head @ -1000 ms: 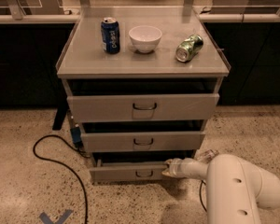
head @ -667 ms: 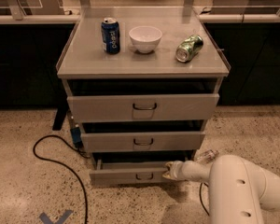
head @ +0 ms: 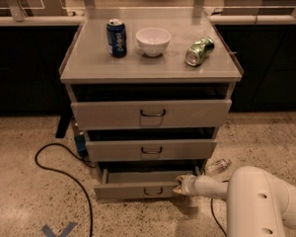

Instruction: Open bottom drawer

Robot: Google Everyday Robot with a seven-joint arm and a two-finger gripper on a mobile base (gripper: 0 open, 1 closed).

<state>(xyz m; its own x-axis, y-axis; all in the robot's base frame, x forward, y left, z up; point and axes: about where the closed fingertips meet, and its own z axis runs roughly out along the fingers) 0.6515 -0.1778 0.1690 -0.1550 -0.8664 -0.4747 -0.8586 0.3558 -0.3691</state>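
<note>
Down near the floor, the claw (head: 180, 186) sits against the right end of the bottom drawer (head: 130, 191), with the white arm (head: 259, 204) reaching in from the lower right. Whether the claw is open, closed or gripping the drawer's edge I cannot tell, because it blends into the front panel there. It is well off to the side of the small dark handle (head: 153, 191) at the centre.

The bottom drawer is the lowest of the three, under the middle drawer (head: 150, 150) and the top drawer (head: 150, 114). It stands partly out, with a strip of grey interior showing behind its front. By my reading the opening is under way but not finished.

The main risk, I think, is the off-centre contact. A pull at one end rather than at the handle could twist the drawer on its runners and jam it, or the claw could slip off the edge and lose the drawer.

A jerk could also shake the cabinet. On the counter (head: 89, 65) a blue can (head: 116, 37) and a white bowl (head: 153, 40) stand upright, but a green can (head: 199, 51) lies on its side near the right edge and might roll off. A black cable (head: 52, 164) loops on the floor just left of the drawer, close enough to snag if the drawer or the base strays that way.
</note>
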